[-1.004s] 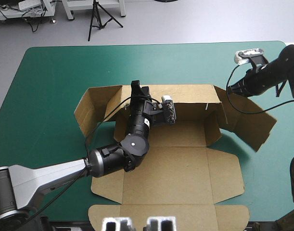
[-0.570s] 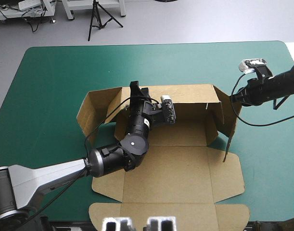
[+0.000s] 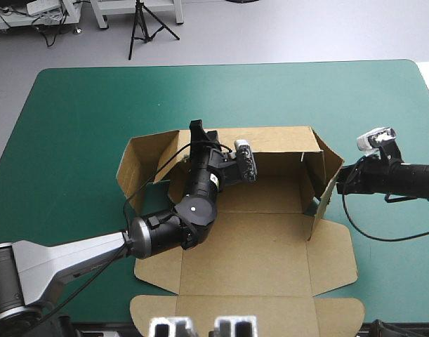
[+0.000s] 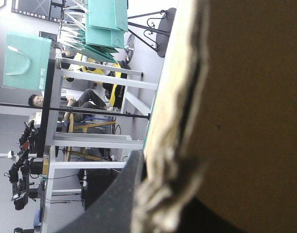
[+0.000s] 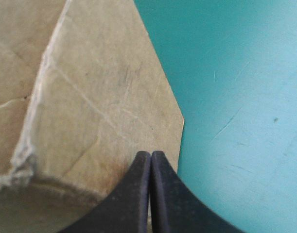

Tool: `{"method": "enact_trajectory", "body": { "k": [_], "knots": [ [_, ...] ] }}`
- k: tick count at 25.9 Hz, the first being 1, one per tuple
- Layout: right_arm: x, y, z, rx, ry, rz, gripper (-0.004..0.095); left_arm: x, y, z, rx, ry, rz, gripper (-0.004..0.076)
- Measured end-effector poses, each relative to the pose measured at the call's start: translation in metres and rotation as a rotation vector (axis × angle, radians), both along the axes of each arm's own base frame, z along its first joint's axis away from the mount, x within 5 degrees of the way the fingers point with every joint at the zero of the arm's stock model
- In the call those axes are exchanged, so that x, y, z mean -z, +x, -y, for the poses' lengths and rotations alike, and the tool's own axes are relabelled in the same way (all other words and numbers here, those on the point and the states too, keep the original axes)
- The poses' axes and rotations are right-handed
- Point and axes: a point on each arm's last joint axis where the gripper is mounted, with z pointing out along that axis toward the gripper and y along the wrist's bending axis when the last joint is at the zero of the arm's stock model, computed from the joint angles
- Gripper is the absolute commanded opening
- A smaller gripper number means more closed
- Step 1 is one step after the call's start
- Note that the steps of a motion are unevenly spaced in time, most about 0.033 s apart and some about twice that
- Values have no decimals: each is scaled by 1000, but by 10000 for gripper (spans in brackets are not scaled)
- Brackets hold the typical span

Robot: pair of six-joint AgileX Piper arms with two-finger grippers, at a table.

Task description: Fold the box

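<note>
**Q:** From overhead?
**A:** The brown cardboard box (image 3: 256, 246) lay mid-counter on the teal-green cover (image 3: 74, 126), its far wall raised. The left jaws clamped that wall and the right jaws pressed against the upright right flap.
**Q:** Left wrist?
**A:** Board pressed between two black fingers (image 4: 114, 199).
**Q:** Right wrist?
**A:** The jaws were clenched at the flap's edge.

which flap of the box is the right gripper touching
The right-end flap of the box, standing nearly upright: the right gripper, shut, meets its outer face. The left-end flap leans outward, and the near flaps lie flat.
</note>
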Motion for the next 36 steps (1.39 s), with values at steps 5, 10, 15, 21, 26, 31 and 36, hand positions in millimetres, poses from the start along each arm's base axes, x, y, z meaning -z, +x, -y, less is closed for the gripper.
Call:
{"method": "enact_trajectory", "body": {
  "k": [5, 10, 15, 21, 26, 31, 36],
  "knots": [
    [3, -6, -3, -28, -15, 90, 20, 0, 0, 0, 1, 0, 0, -8],
    [11, -10, 2, 41, -51, -32, 399, 0, 0, 0, 1, -2, -1, -8],
    [0, -12, -1, -39, -43, -44, 529, 0, 0, 0, 1, -2, -1, -8],
    [-10, -15, -3, -139, -70, -55, 527, 0, 0, 0, 2, -2, -1, -8],
    [-10, -15, -4, -164, -62, -44, 527, 0, 0, 0, 2, -2, -1, -8],
    [-14, -14, -13, -219, -34, 13, 527, 0, 0, 1, 15, -2, -5, -8],
    [-14, -11, -34, -286, -62, 50, 527, 1, -1, 2, 29, 7, -6, -8]
  ]
}}
